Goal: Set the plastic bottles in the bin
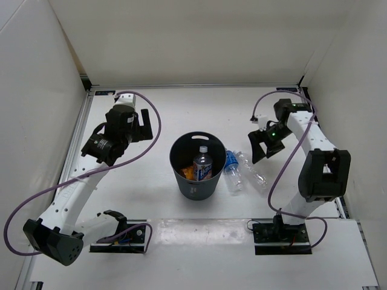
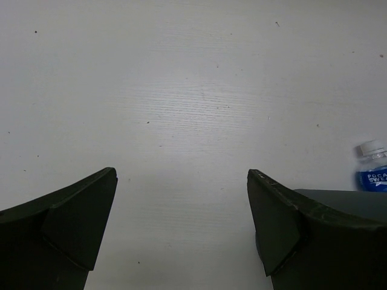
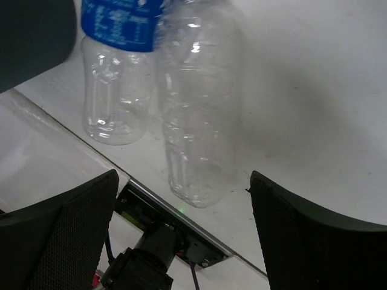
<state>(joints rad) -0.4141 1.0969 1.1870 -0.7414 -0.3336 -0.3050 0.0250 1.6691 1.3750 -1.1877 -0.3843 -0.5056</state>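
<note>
The dark grey bin (image 1: 196, 181) stands mid-table. Inside it lie an orange wrapper (image 1: 187, 173) and an upright clear bottle with a white-blue label (image 1: 204, 164). A blue-labelled clear bottle outside the bin shows at the right edge of the left wrist view (image 2: 372, 169), above the bin rim (image 2: 360, 200). This bottle (image 1: 233, 171) and a plain clear bottle (image 1: 254, 170) lie side by side just right of the bin. My right gripper (image 1: 261, 145) is open and empty above them; its view shows both bottles (image 3: 115, 78) (image 3: 196, 121). My left gripper (image 1: 143, 125) is open and empty, left of the bin.
White walls enclose the table on three sides. The right arm's base mount and cable (image 3: 145, 260) sit at the near edge below the bottles. The bin's side shows in the right wrist view's upper left corner (image 3: 30, 42).
</note>
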